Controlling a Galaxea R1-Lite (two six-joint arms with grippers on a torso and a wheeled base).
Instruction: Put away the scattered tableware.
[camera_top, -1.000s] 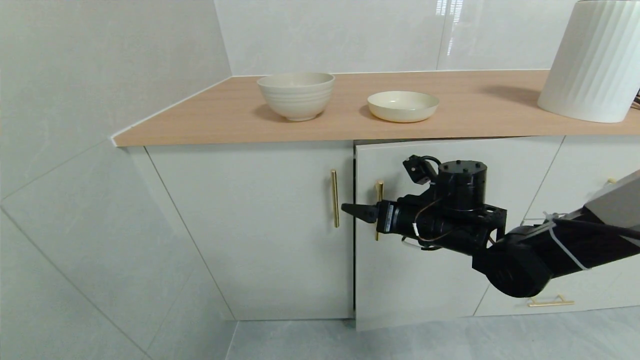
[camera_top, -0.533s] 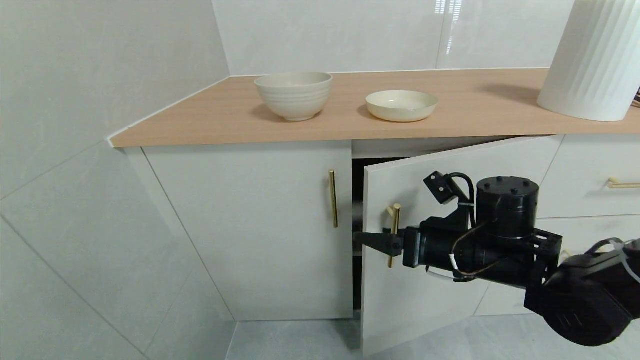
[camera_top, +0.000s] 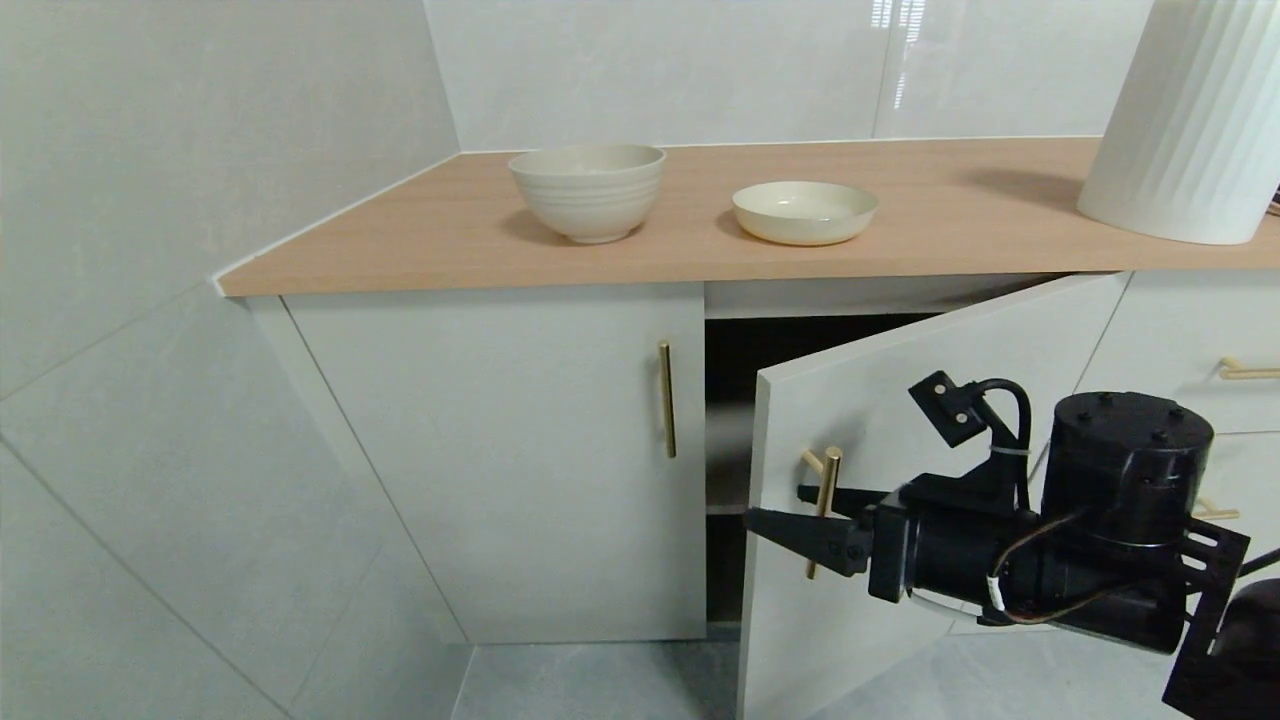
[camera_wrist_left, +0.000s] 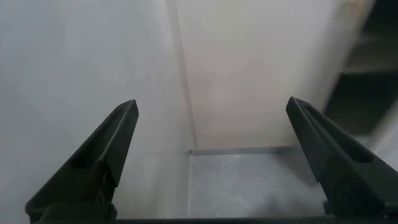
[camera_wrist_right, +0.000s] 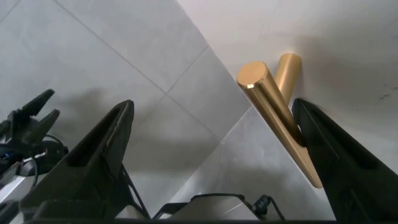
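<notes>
A ribbed beige bowl (camera_top: 588, 190) and a shallow cream dish (camera_top: 805, 211) stand side by side on the wooden countertop (camera_top: 950, 220). Below them a white cabinet door (camera_top: 900, 380) hangs partly open. My right gripper (camera_top: 790, 508) is open, its fingers straddling the door's gold bar handle (camera_top: 824, 510). In the right wrist view the handle (camera_wrist_right: 277, 112) lies between the spread fingers of that gripper (camera_wrist_right: 212, 106), close to one of them. My left gripper (camera_wrist_left: 212, 102) is open and holds nothing, low over the grey floor by the wall.
The dark cabinet opening (camera_top: 730, 380) holds a shelf (camera_top: 728, 450). The left door (camera_top: 500, 450) is closed, with its own gold handle (camera_top: 666, 398). A tall white ribbed container (camera_top: 1190, 120) stands at the counter's right. Drawers with gold handles (camera_top: 1248, 369) are on the right.
The cabinet door has swung from almost closed to well open. My right gripper came toward me and to the right with the handle between its fingers. Bowl and dish stayed put.
</notes>
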